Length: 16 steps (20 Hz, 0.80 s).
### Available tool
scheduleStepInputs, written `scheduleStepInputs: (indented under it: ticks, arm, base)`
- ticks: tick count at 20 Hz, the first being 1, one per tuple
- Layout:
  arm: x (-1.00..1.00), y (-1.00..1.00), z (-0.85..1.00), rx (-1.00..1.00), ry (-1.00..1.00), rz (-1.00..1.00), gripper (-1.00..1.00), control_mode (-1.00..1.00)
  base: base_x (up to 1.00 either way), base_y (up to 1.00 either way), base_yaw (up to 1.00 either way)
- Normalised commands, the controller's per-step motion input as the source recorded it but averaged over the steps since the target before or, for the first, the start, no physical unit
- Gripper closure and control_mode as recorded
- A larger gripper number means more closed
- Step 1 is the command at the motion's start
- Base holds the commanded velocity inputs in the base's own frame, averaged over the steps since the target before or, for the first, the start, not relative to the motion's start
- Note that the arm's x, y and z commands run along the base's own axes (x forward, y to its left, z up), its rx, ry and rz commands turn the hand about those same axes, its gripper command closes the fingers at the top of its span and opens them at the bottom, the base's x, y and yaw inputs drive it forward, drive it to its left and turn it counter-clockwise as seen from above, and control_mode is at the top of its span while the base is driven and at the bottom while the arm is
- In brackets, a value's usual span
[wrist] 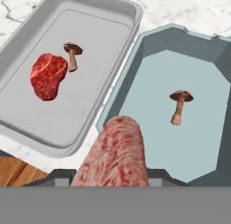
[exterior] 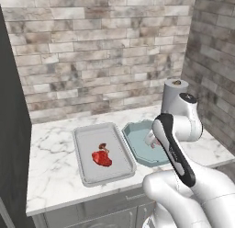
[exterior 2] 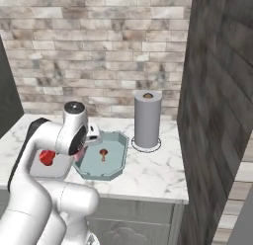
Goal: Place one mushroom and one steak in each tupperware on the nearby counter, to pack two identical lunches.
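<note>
The light-grey rectangular tupperware (wrist: 131, 11) holds the bright red steak (wrist: 47, 75) and one mushroom (wrist: 72, 55) side by side. Beside it, the teal octagonal tupperware (wrist: 149, 110) holds the other mushroom (wrist: 179, 105), lying on its floor. My gripper (exterior 2: 85, 145) is shut on the paler pink steak (wrist: 118, 155), which hangs above the teal tupperware's near edge and hides my fingertips in the hand view. Both containers rest on the white marble counter (exterior: 50, 144). In the left base view the pink steak (exterior: 150, 139) peeks out behind my arm over the teal tupperware (exterior: 137, 146).
A grey paper towel roll (exterior 2: 147, 119) stands upright to the right of the teal tupperware, close to the dark brick side wall (exterior 2: 217, 91). A brick wall runs along the counter's back. The counter's front edge (exterior: 92, 202) lies just below the containers.
</note>
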Motion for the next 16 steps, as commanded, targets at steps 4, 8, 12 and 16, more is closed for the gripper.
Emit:
scheduleStepInputs:
  ticks: [4, 8, 12, 16]
  arm:
    - [0.47, 0.02, -0.34, -0.01, 0.01, 0.04, 1.0, -1.0]
    - [0.4, 0.0, -0.25, 0.0, 0.05, 0.0, 1.0, -1.0]
    - [0.37, 0.0, -0.25, 0.0, 0.06, 0.0, 1.0, -1.0]
    - [0.38, 0.0, -0.3, 0.0, 0.04, 0.0, 1.0, -1.0]
  base:
    - [0.0, 0.0, 0.0]
    - [0.0, 0.0, 0.0]
    - [0.0, 0.0, 0.0]
    - [0.0, 0.0, 0.0]
